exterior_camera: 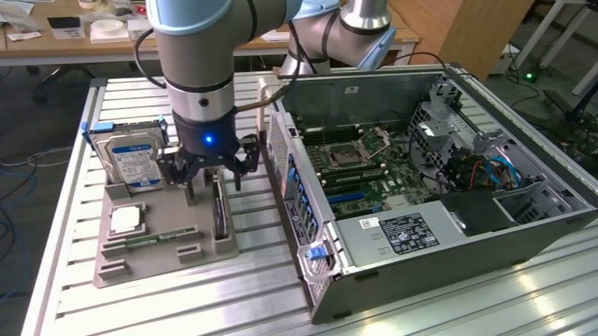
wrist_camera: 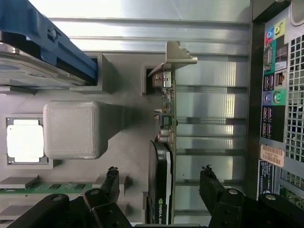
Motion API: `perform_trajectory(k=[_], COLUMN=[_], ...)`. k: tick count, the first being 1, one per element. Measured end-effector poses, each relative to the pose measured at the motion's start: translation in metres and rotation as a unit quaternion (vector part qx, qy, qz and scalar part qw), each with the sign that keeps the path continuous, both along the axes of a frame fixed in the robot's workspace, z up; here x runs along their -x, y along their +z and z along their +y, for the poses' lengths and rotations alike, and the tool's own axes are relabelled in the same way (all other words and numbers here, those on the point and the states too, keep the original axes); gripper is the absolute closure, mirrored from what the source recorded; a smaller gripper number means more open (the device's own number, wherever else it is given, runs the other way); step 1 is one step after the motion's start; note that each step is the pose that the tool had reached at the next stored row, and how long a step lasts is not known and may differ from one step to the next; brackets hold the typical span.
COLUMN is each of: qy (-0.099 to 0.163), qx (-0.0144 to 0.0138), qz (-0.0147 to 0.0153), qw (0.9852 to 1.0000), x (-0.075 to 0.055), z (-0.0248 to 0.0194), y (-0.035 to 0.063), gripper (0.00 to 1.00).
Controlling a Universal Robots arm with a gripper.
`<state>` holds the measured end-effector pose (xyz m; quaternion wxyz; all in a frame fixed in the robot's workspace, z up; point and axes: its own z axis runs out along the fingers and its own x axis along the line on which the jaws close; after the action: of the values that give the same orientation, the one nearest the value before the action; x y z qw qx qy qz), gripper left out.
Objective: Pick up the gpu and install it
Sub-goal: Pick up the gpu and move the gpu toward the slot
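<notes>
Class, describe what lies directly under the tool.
The graphics card stands on edge in the gray holder, beneath the open tool. Its lower edge is hidden in the holder's slot.

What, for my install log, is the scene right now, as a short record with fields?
gripper: open, one finger on each side of the gpu, apart from it
gpu: on edge in a slot of the grey holder, not lifted
hard drive: upright in the same holder
computer case: open, at the exterior view's right
</notes>
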<state>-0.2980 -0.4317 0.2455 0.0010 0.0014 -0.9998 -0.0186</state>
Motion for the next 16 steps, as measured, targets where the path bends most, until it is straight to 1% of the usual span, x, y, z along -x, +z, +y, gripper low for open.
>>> perform_trajectory(k=[14, 16], qy=[-0.001, -0.001], qx=[0.0004, 0.0006], qz=[0.0, 0.0], qw=[1.0, 1.0], x=[0.0, 0.0], z=[0.0, 0.0], y=[-0.0255, -0.0263], gripper=[0.22, 0.22])
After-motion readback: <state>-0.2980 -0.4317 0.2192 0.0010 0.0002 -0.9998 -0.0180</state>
